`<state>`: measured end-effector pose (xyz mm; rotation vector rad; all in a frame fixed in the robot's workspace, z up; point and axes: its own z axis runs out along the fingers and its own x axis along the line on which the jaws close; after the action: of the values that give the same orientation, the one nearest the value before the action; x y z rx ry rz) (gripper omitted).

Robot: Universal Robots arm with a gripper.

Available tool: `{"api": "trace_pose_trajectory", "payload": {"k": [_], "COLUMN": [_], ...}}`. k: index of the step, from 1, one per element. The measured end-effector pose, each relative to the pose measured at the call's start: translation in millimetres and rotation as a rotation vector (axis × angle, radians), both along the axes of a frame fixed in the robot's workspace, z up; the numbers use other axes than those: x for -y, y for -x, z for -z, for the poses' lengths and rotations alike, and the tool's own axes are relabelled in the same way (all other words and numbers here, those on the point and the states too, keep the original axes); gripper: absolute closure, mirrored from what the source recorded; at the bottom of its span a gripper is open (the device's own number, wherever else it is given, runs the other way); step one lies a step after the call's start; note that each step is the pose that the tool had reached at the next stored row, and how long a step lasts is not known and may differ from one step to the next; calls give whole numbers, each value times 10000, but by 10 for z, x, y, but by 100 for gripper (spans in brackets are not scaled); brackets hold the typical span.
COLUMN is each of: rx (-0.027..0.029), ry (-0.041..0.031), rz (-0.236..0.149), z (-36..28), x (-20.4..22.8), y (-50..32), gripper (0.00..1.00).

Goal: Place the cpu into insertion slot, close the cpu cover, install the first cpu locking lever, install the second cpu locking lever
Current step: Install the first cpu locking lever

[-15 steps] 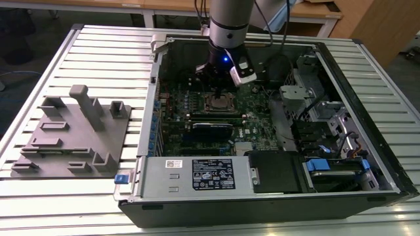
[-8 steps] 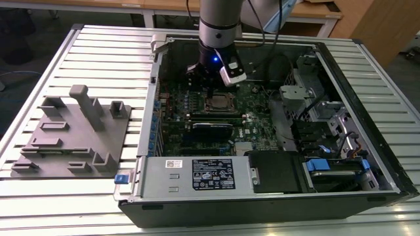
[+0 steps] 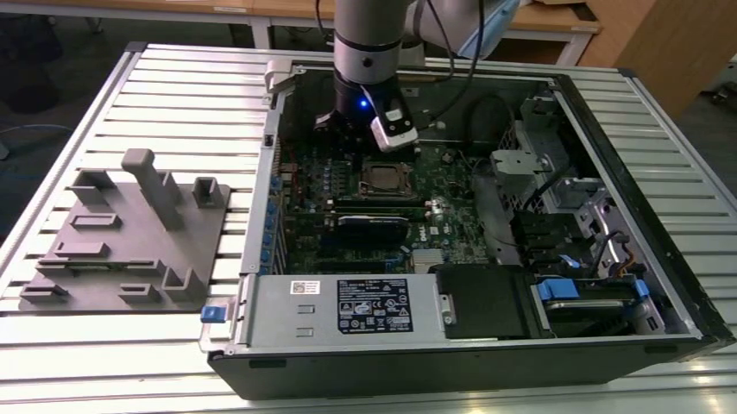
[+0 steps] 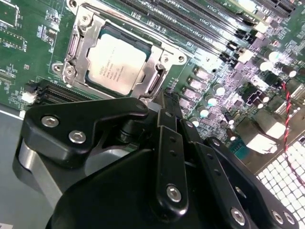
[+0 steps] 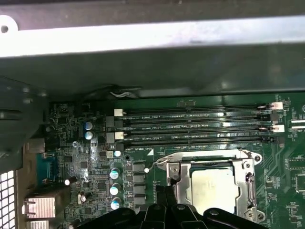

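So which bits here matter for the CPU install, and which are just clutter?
Job: small silvery-grey square cpu; thin silvery metal cpu cover framing it.
Lying about: grey moulded plastic tray; long black memory slots; silver labelled metal box.

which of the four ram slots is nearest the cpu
The ram slot right beside the cpu cover that frames the cpu; the other three lie beyond it, toward the case wall.
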<state>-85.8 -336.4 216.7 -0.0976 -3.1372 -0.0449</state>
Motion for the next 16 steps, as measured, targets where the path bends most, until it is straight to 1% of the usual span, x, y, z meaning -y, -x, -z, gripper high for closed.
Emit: {"api": "trace_pose_trajectory", "payload": {"k": [2,5,6,7,10,12,16], "rx": [-3,0,0,0,-1,-1,-1], "ry": [-12,-166,-192,-203,-214,-250,-263], "rz": [-1,0,0,1,0,-1,-1], "z": [-2,-38,-52,-62,-64,-63,-58], "x": [1,1,1,1,2,5,10], "y": [2,2,2,2,6,34,110], "gripper": [90,90,90,90,90,90,90]}}
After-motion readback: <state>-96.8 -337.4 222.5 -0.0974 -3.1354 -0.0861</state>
